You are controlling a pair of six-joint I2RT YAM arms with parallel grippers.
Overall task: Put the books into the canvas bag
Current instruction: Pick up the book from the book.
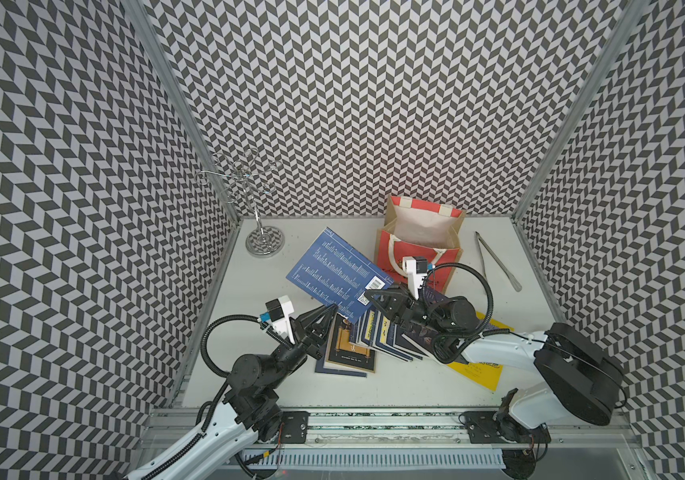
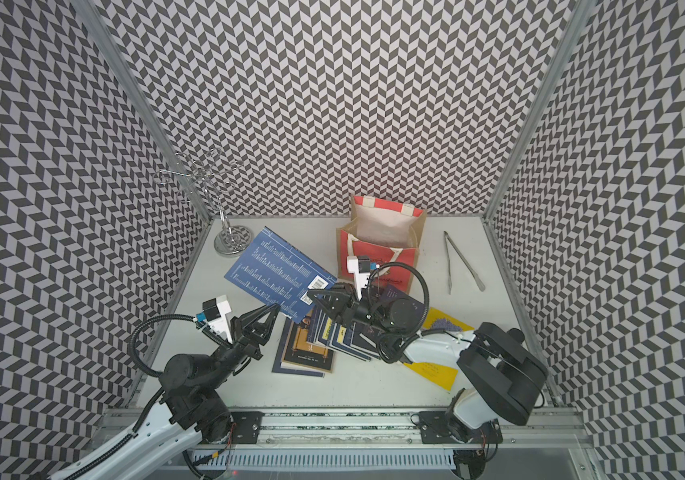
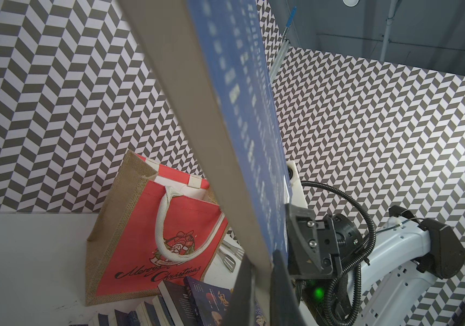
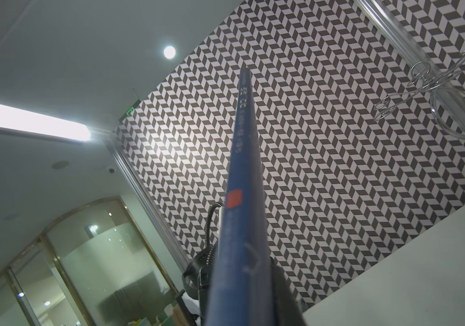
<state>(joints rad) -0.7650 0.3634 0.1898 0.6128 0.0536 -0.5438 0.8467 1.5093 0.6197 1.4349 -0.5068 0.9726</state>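
Left gripper (image 1: 333, 308): clamped tight on a large blue paperback (image 1: 332, 270) with white print and a barcode, biting the edge just left of its lowest corner, a little left of centre in both top views.

Right gripper (image 1: 368, 294): jaws still closing on the same blue paperback, on the barcode edge just right of that corner. Right wrist view looks straight along the spine (image 4: 242, 197) rising out of the jaws.

Book in play: up off the white table (image 1: 374, 395), printed face turned to the overhead camera, gripped by the left gripper, the right one closing on it. Looks like a handover, mid-exchange.

Canvas bag (image 1: 386, 257): red-fronted and jute-sided, standing upright right of centre near the back wall. Mouth open upward, pale lining showing, no book visible inside. White rope handle hanging down the red front.

Key relation: bag up and to the right of both sets of jaws, right gripper clearly the nearer. Long axis of the blue paperback running upper left to lower right in the frame, free end stretched away from the bag; bag mouth lying roughly across the frame. Probably a swing to the right and a tip onto edge needed before the drop.

Waiting: fanned pile of books (image 1: 351, 349), navy and tan-and-black, flat on the table beneath both grippers; bright yellow book (image 1: 478, 374) under the right arm, lower right.
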